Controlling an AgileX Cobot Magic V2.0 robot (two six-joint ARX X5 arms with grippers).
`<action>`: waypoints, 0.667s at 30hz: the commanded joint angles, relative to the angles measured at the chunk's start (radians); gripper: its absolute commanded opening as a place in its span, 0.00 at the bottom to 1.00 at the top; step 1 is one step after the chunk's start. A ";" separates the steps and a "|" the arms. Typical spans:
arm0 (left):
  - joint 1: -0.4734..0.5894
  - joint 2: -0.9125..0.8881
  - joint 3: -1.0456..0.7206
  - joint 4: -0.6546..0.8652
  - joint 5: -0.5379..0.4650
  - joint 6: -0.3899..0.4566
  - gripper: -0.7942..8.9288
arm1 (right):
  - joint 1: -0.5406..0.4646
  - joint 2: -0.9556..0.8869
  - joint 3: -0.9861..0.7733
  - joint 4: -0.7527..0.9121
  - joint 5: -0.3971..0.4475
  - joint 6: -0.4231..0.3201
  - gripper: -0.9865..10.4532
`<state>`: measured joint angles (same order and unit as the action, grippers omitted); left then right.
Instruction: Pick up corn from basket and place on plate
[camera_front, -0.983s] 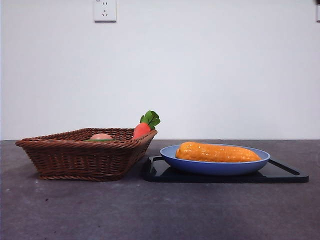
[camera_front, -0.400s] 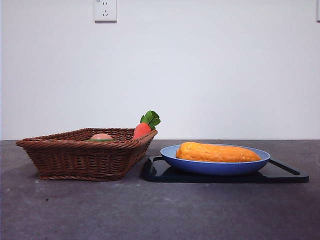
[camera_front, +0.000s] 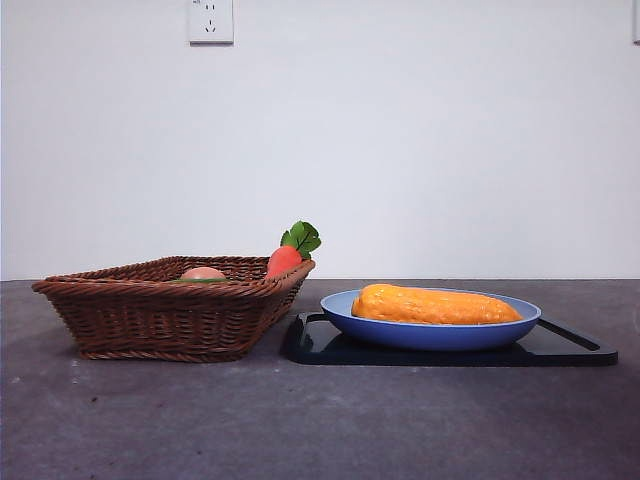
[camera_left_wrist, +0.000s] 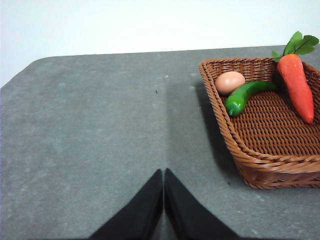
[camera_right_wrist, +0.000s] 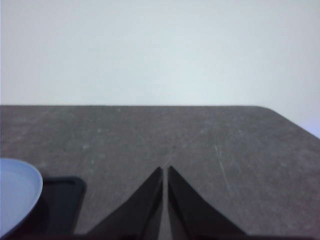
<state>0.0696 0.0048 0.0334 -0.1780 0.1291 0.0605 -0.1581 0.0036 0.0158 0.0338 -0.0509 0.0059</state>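
The orange-yellow corn (camera_front: 435, 305) lies lengthwise in the blue plate (camera_front: 430, 333) at the right of the front view. To its left stands the brown wicker basket (camera_front: 165, 310), also seen in the left wrist view as the basket (camera_left_wrist: 270, 155). My left gripper (camera_left_wrist: 163, 172) is shut with nothing in it, over bare table beside the basket. My right gripper (camera_right_wrist: 165, 170) is shut and holds nothing, with the plate's rim (camera_right_wrist: 20, 192) off to one side. Neither arm shows in the front view.
In the basket lie a red carrot (camera_left_wrist: 297, 85) with green leaves, a green pepper (camera_left_wrist: 242, 96) and a pinkish egg (camera_left_wrist: 230, 82). The plate rests on a flat black tray (camera_front: 560, 348). A wall socket (camera_front: 210, 20) sits high on the white wall.
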 joint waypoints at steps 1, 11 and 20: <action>0.002 -0.002 -0.023 -0.015 0.001 -0.002 0.09 | -0.001 0.000 -0.006 -0.029 0.005 0.013 0.09; 0.002 -0.002 -0.023 -0.015 0.001 -0.002 0.09 | -0.001 0.000 -0.006 -0.211 0.008 0.013 0.09; 0.002 -0.002 -0.023 -0.015 0.001 -0.002 0.09 | -0.001 0.000 -0.005 -0.188 0.007 0.013 0.09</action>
<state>0.0696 0.0048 0.0334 -0.1780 0.1291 0.0605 -0.1581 0.0048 0.0158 -0.1650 -0.0475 0.0078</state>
